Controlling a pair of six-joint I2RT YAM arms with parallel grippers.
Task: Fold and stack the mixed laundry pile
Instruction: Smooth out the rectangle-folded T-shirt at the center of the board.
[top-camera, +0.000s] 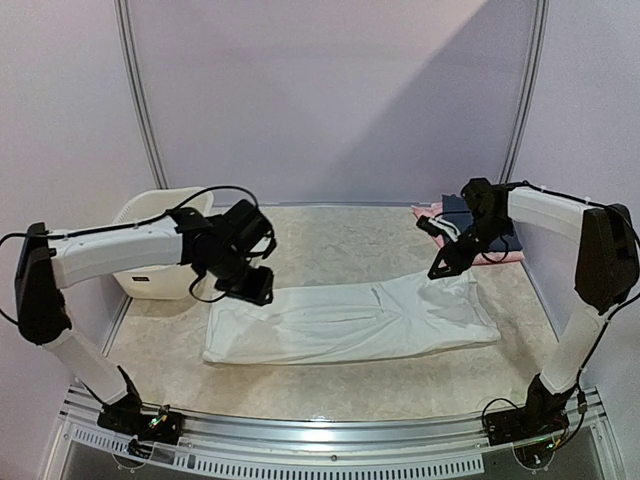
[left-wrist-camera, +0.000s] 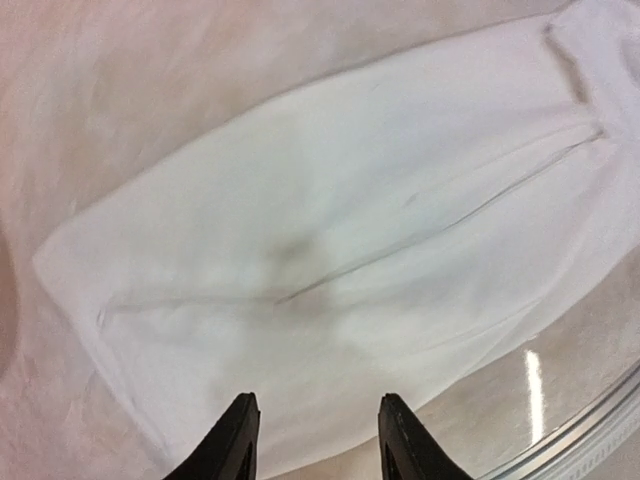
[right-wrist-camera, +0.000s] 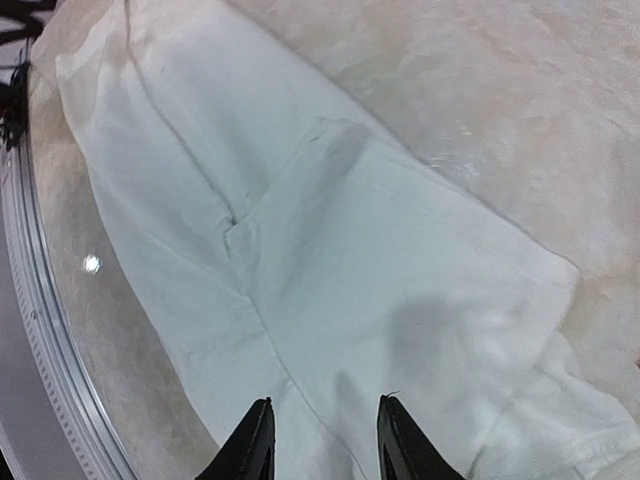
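White T-shirt (top-camera: 350, 320), folded into a long creased band, lies flat on the counter (top-camera: 340, 235) beside the basket (top-camera: 150, 215), long axis pointing away from it. Left fingers (left-wrist-camera: 238, 440) and right fingers (right-wrist-camera: 255, 440) released, empty.

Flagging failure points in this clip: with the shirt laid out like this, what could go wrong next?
The white T-shirt is rumpled at its right end, so the next fold may trap creases. The right arm hangs close to the pink and dark cloths behind it; a swing could knock them.
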